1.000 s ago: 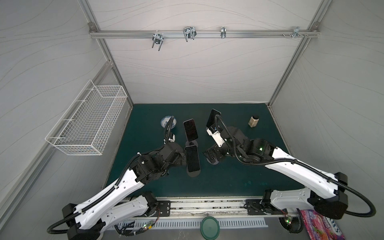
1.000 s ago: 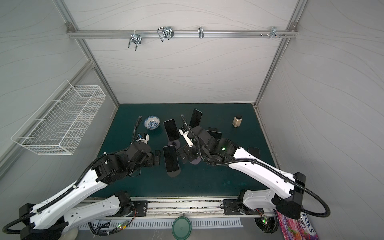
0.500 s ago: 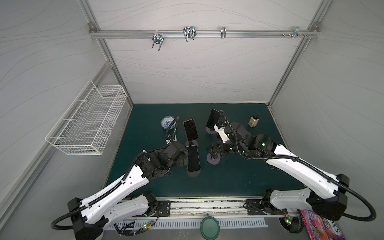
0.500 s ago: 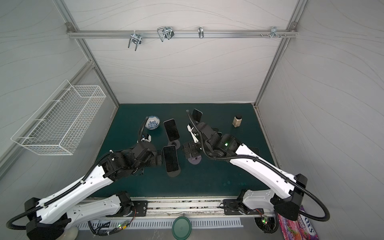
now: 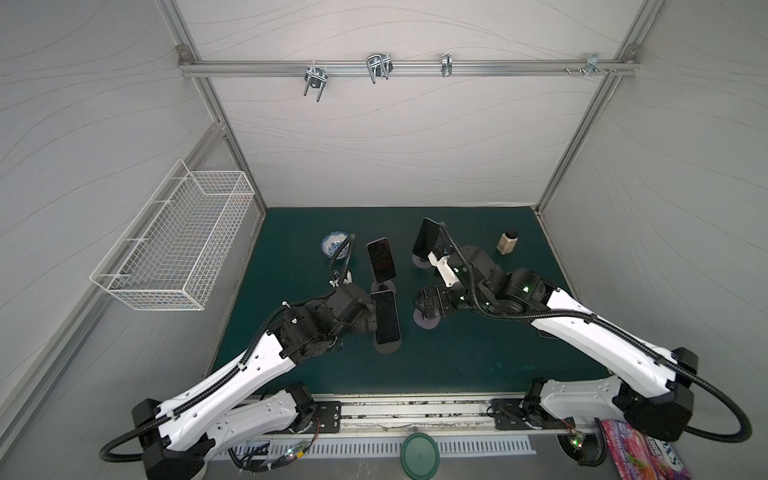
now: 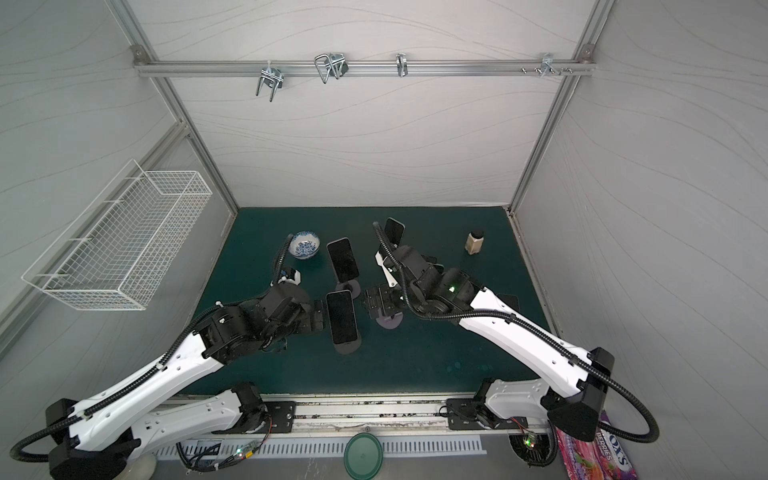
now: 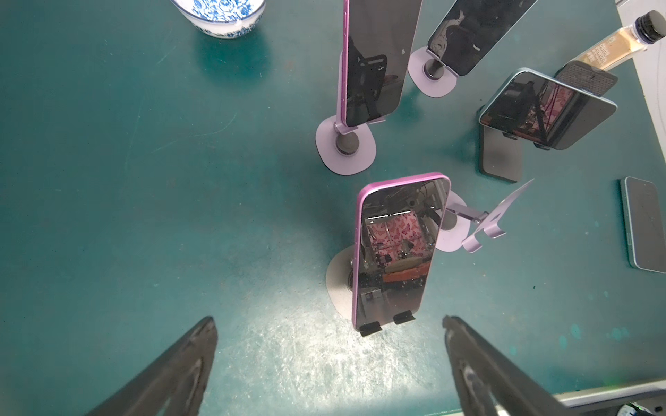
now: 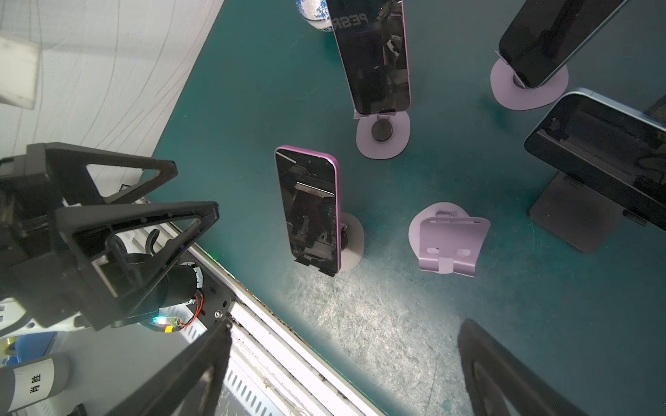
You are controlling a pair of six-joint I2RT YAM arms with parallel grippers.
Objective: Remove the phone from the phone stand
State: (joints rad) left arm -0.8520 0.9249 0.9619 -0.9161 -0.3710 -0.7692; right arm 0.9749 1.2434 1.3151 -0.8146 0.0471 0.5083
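Both arms were reaching in over the green mat, low and close to the middle. The left gripper had its jaws spread wide with nothing between them. In both top views it sat just beside the left edge of the purple phone. In the left wrist view the phone stood just ahead of the fingertips, apart from them.

That purple phone was in its phone stand, leaning back with its dark screen facing up and its lower edge caught in two small black hooks. The stand's round base sat flat on the mat, toward the front and middle.

The right gripper was gaping wide too and holding nothing. It hung over an empty stand just to the right of the purple phone; I could not tell whether it touched that stand.

Behind these, a second phone stood nearly upright on its own stand, and a third phone stood farther back to the right. The wrist views also showed a blue phone lying sideways on a dark stand and a flat phone on the mat.

A blue-and-white bowl sat at the back left, a small bottle at the back right, and a wire basket hung on the left wall.
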